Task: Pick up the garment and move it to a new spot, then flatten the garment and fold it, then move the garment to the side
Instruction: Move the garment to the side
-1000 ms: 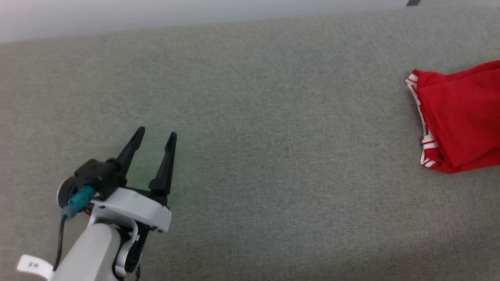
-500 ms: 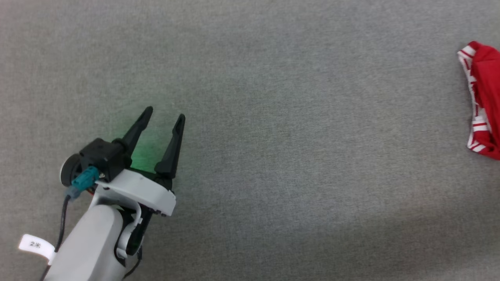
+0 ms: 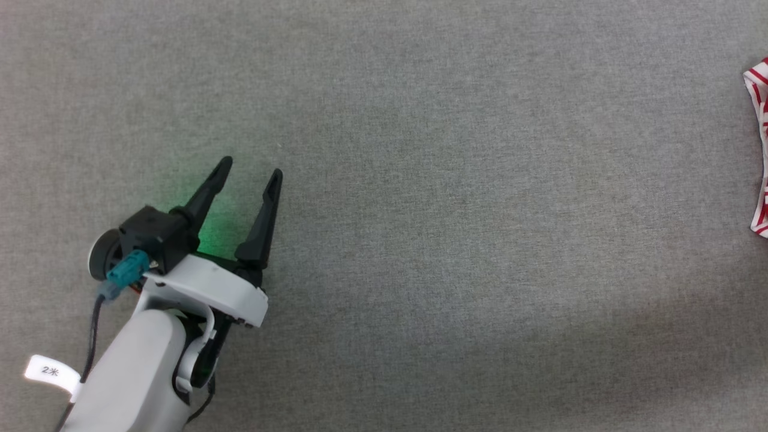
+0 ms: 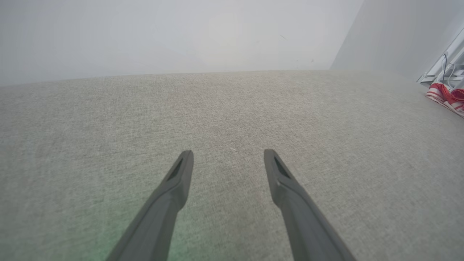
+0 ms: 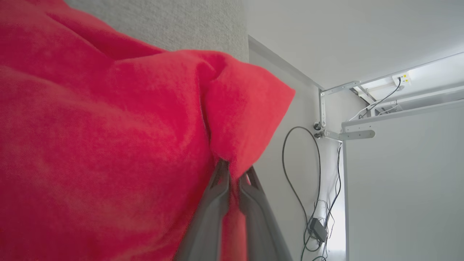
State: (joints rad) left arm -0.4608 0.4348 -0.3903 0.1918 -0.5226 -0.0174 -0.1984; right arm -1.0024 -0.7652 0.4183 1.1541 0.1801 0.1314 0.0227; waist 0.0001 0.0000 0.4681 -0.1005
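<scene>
Right claw (image 5: 235,170) pinches the red shirt (image 5: 108,145)
Left claw (image 3: 251,169) wide open — empty — over the gray mat (image 3: 480,180).

garment (image 3: 759,81) far right, perhaps touching surface (image 3: 420,180)

On my head feed the garment (image 3: 759,144) is cut off by the right edge, leaving a striped sliver, and on the right wrist feed its red cloth buries the tips of the right gripper (image 5: 235,172).

the left tool (image 3: 251,168) has black fingers (image 3: 264,216), white shell (image 3: 210,291), teal plug (image 3: 126,281) and black cable (image 3: 93,351).
</scene>
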